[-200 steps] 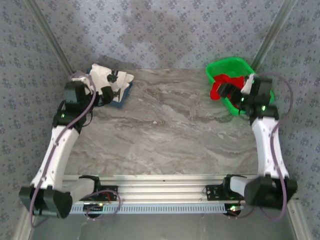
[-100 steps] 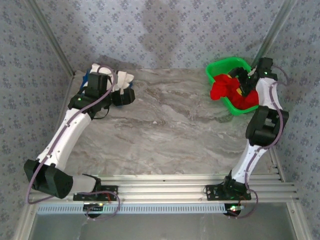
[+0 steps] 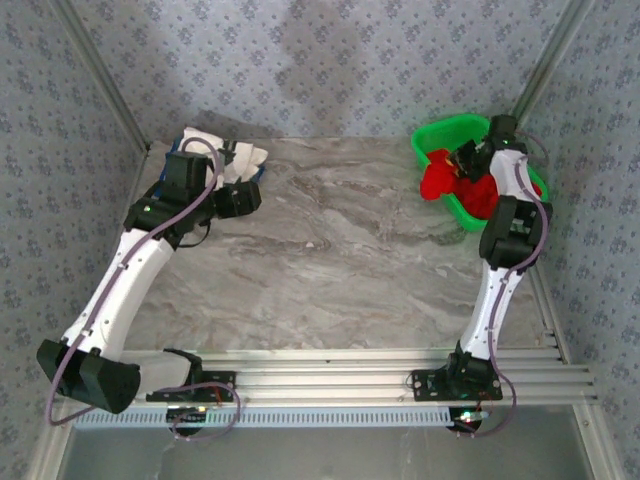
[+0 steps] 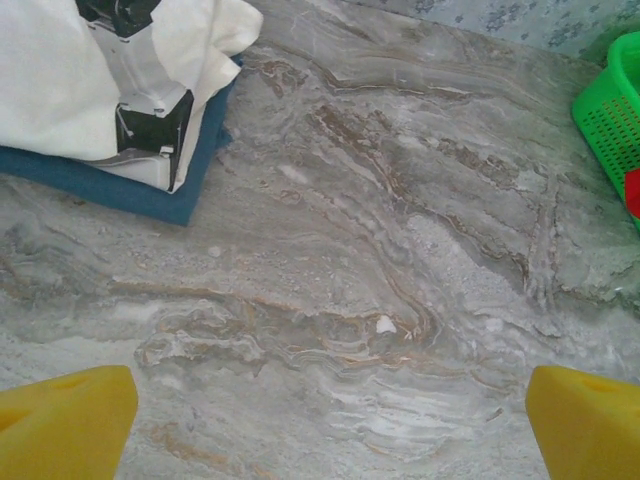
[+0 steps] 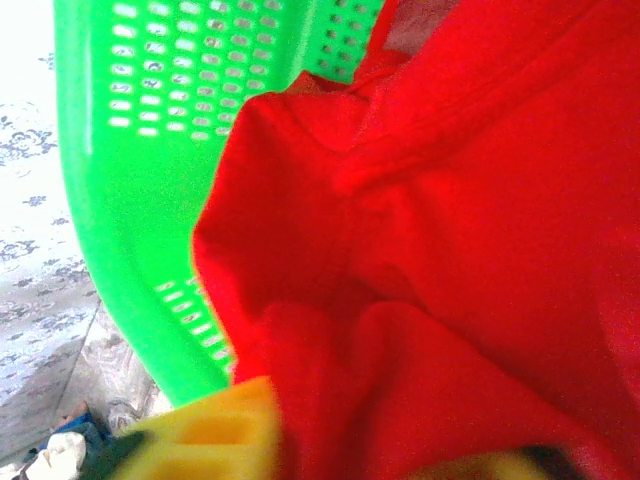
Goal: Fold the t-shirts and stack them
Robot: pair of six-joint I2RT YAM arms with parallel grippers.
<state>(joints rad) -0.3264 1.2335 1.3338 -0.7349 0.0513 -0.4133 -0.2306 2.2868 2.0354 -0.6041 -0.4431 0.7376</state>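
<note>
Three t-shirts, two grippers, one basket on a marble table [image 3: 330, 250]. From above, the red t-shirt [image 3: 440, 180] is bunched in the green basket [image 3: 450, 130] at upper right. The white t-shirt [image 3: 250, 157] lies on a folded blue t-shirt at upper left. The left gripper [image 3: 240, 198] hovers beside the stack, its jaws spread wide. Close up, the right wrist view shows the right gripper [image 5: 340, 455] pinching red cloth. The left wrist view shows black marks on the white shirt.

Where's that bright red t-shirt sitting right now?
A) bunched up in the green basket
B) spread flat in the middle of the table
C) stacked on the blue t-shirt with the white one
A: the red t-shirt lies crumpled in the green basket at the table's far right corner, part of it draped over the rim.
</note>
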